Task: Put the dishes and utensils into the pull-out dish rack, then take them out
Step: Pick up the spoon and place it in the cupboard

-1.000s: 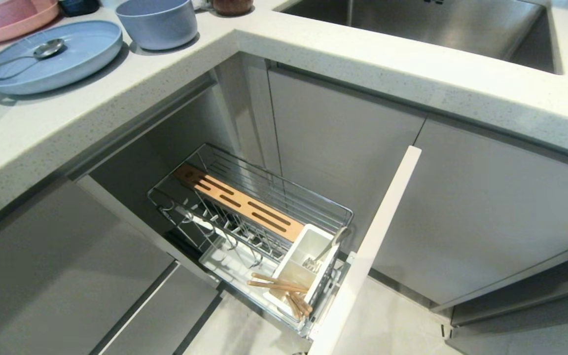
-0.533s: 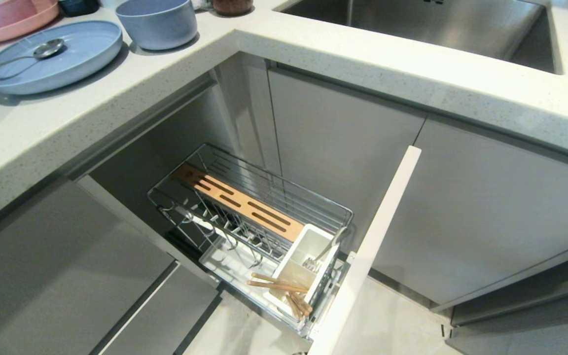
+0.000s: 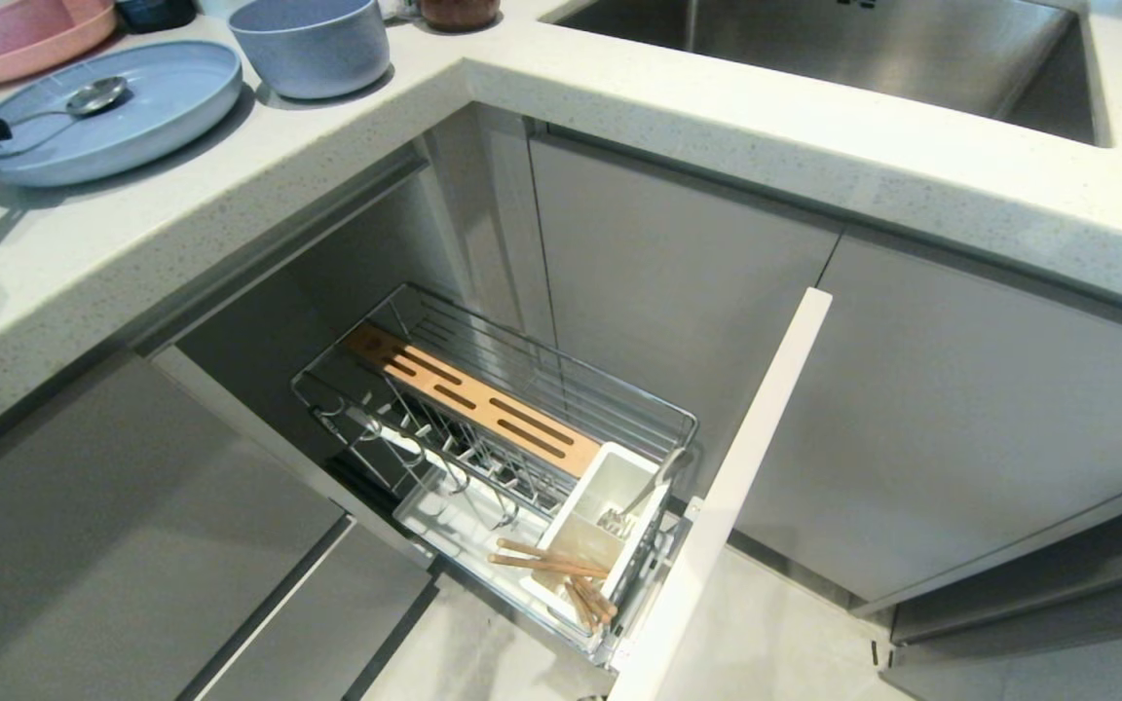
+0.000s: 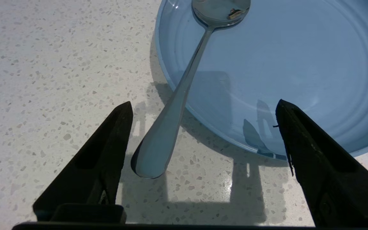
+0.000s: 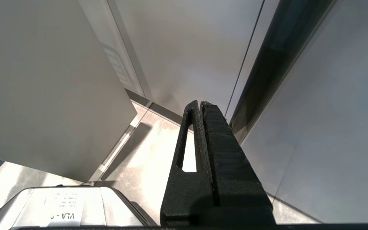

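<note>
On speckled counter: left gripper fingers spread wide, empty.
Small silver metal spoon, slick, light, rigid; overhanging handle tip looks best hold.

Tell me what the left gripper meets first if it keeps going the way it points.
Most likely the small silver metal spoon: its handle end sits between the open left gripper fingers, overhanging the rim of the wide pale blue plate. Whether the fingers are level with the handle is unclear.

Left gripper: two matte black, wedge-shaped tapering fingers. Right gripper: identical black textured fingers, one with an elongated slot.
</note>
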You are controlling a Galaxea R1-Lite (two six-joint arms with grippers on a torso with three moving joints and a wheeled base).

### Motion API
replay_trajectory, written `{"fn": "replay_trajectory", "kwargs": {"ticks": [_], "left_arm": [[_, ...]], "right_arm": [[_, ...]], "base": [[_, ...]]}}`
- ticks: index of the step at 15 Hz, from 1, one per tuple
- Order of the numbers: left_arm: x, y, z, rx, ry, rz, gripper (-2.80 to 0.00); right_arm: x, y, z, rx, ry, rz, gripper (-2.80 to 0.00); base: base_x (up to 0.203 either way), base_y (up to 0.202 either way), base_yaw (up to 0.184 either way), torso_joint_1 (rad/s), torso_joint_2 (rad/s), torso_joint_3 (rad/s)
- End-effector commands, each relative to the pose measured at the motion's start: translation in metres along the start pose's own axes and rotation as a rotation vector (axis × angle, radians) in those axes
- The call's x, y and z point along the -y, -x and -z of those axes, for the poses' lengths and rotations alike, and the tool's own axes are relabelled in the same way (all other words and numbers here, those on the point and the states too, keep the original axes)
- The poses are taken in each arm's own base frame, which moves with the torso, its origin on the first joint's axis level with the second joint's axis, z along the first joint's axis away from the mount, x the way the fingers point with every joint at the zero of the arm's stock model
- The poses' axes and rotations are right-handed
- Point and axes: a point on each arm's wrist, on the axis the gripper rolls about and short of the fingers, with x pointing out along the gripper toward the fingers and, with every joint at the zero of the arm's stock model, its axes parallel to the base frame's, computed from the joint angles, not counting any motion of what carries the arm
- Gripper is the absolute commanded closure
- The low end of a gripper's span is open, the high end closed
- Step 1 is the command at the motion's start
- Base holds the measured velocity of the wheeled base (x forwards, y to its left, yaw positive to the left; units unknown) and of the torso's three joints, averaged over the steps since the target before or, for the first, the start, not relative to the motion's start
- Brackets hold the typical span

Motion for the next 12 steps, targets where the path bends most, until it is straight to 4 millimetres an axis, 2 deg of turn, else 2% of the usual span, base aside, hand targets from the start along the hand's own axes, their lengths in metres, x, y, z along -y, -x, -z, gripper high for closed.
{"fn": "replay_trajectory", "kwargs": {"ticks": [1,6,12], "left_arm": [[0.004,0.0,0.0,-0.002,-0.001,0.019,-2.8],[0.013,0.002,0.002,-0.006,-0.003,0.052,-2.8],[0.018,0.015,-0.001,0.019,-0.008,0.055,-2.8]], "right_arm": [[0.0,0.0,0.0,0.003,0.0,0.0,0.0],[0.0,0.0,0.0,0.003,0.0,0.0,0.0],[0.0,0.0,0.0,0.003,0.0,0.0,0.0]], "base": [[0.0,0.0,0.0,0.0,0.0,0.0],[0.0,0.0,0.0,0.0,0.0,0.0],[0.0,0.0,0.0,0.0,0.0,0.0]]}}
